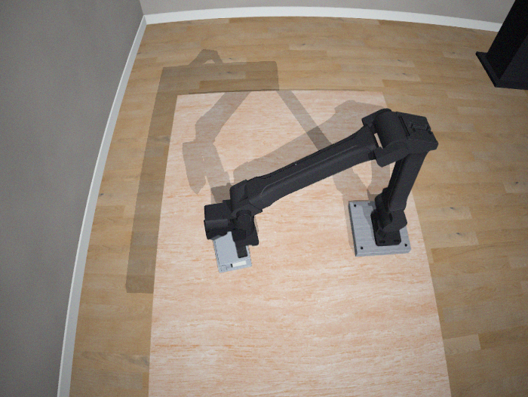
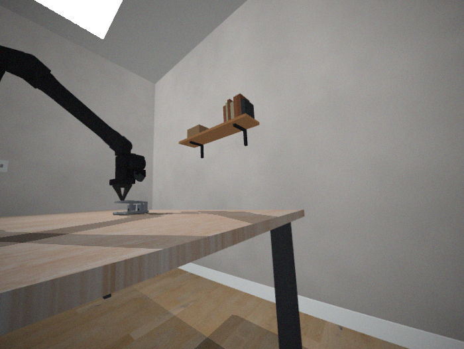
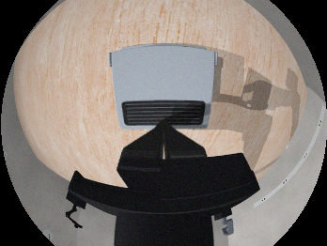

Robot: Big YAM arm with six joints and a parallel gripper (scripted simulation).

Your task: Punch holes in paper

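Note:
A grey hole punch (image 1: 228,256) (image 2: 132,207) (image 3: 163,87) stands upright on the wooden table (image 1: 299,298) (image 2: 150,232). Its lever lies low and nearly flat, with a dark ribbed grip pad (image 3: 163,112) at the end nearest me. My gripper (image 1: 241,251) (image 2: 122,198) (image 3: 163,124) is shut with nothing between the fingers. It points straight down, and its tips rest on the lever just at the ribbed pad. A white strip shows at the punch's front edge in the overhead view. The arm hides the back part of the punch there.
The arm's grey base plate (image 1: 358,230) is bolted to the table's right side. A wall shelf (image 2: 219,131) with books hangs beyond the table. A dark cabinet (image 1: 510,47) stands on the floor at the far right.

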